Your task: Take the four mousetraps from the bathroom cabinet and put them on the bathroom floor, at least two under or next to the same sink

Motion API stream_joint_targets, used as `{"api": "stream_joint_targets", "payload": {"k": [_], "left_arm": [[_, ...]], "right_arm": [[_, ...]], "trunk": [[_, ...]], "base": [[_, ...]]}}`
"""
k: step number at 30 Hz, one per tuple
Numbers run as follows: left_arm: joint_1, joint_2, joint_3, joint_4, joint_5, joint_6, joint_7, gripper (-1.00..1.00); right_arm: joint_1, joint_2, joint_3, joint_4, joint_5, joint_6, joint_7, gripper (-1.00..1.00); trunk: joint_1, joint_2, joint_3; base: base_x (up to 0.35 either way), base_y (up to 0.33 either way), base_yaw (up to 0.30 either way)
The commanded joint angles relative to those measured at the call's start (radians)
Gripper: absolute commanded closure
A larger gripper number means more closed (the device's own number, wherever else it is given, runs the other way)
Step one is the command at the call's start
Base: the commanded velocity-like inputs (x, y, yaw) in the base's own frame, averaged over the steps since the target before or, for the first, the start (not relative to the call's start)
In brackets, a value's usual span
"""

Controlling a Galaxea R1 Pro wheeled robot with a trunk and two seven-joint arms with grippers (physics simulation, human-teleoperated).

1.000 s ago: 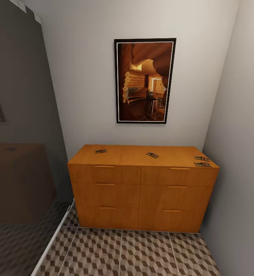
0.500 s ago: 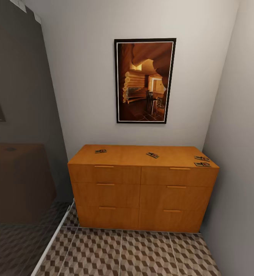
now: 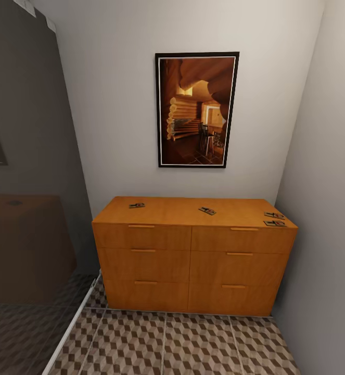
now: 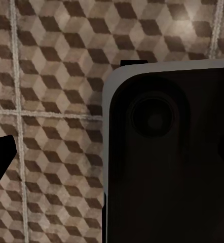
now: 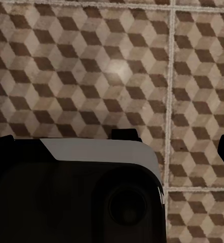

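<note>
Can't tell how either set of jaws stands. The left wrist view has just a black sliver at the frame edge, plus a big dark rounded robot body panel (image 4: 168,152) with a pale rim, hanging over the bathroom floor (image 4: 51,76). The right wrist view is much the same: dark bits at both edges, the same kind of dark panel (image 5: 76,192), and cube-pattern tile with pale grout lines beyond it.

From the head view, the cabinet (image 3: 193,260) sits straight ahead against the back wall, tucked into the corner with the right-hand wall. It's orange-brown with six drawers in two columns, all closed, each with a slim bar handle. All four mousetraps lie on top: one near the back left (image 3: 137,205), one around the middle (image 3: 207,211), and two (image 3: 274,214) (image 3: 275,223) just beside each other at the right end.

No readable writing or labels anywhere; the traps are too small to make out any print. Above the cabinet hangs a black-framed picture (image 3: 196,109) of a log interior. On the left is a dark glass panel (image 3: 32,182) with a white bottom rail.
</note>
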Motion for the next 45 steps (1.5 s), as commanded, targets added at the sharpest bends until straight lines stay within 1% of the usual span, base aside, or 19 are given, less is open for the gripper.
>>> {"api": "stream_joint_targets", "payload": {"k": [1,45], "left_arm": [[-0.001,0.000,0.000,0.002,-0.001,-0.006,0.003,-1.00],[-0.001,0.000,0.000,0.002,-0.001,-0.006,0.002,-1.00]], "right_arm": [[-0.001,0.000,0.001,0.001,0.000,-0.003,-0.004,-1.00],[-0.001,0.002,0.000,0.001,-0.002,-0.002,-0.003,-1.00]], "trunk": [[0.000,0.000,-0.001],[0.000,0.000,-0.001]], "base": [[0.000,0.000,0.000],[0.000,0.000,0.000]]}}
